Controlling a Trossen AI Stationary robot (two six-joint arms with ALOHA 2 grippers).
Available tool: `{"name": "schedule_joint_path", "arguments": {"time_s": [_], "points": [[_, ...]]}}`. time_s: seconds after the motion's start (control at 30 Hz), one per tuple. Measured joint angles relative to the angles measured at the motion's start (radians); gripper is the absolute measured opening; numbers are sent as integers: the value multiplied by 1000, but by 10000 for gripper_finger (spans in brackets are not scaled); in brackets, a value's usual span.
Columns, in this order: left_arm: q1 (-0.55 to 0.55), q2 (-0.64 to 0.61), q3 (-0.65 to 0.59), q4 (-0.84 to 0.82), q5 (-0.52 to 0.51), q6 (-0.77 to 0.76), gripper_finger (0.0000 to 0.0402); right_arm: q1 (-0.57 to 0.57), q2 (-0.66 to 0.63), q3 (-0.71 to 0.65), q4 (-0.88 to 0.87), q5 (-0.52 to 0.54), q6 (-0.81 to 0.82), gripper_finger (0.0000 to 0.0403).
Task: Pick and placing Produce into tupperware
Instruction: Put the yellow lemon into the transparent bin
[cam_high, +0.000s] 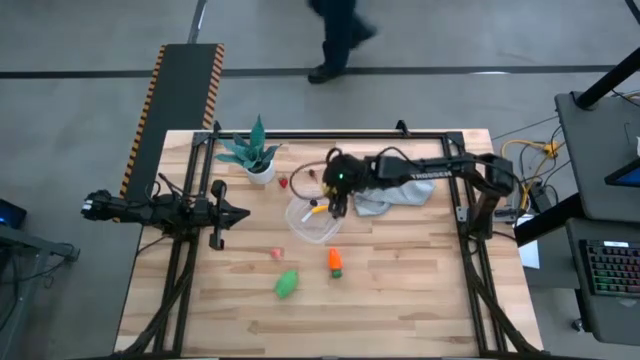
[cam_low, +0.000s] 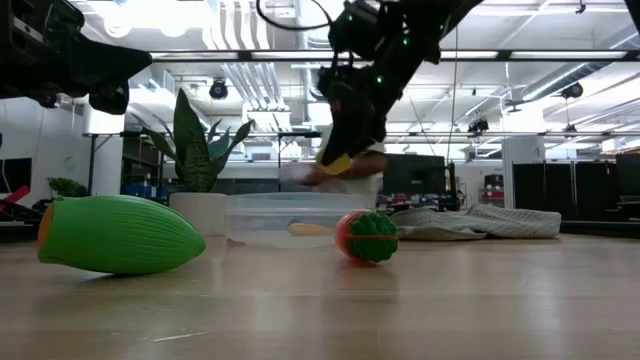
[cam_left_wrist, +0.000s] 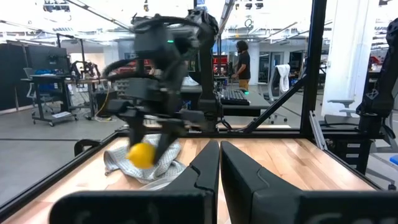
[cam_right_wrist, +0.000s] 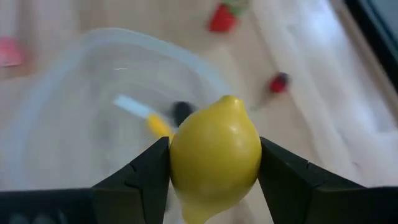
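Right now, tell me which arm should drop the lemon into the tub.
Right. Its end effector is shut on the lemon just above the tub. The left end effector holds nothing, off beside the plant.

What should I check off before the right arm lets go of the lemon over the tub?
1. Lemon held firmly between the right gripper fingers: ok.
2. Gripper above the tub, not beside it: ok in the high view.
3. Lemon clear of the rim: ok, it hangs above it in the low view.
4. Room left in the tub: ok, only a few small pieces lie inside.
5. Left gripper out of the way: ok, parked at the table's left edge, fingers shut.
6. Cloth clear of the tub: ok, though it lies close behind.
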Motion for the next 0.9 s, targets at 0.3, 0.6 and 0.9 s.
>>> {"name": "schedule_joint_path", "arguments": {"time_s": [0.3, 0.6, 0.9], "points": [[0, 0, 0, 0, 0, 0, 0, 101, 2, 2, 21, 2, 19, 193], [0, 1, 0, 1, 0, 0, 0, 121, 49, 2, 62, -27, 14, 193], [0, 1, 0, -1, 0, 0, 0, 121, 129, 2, 80, -48, 12, 193]]}}
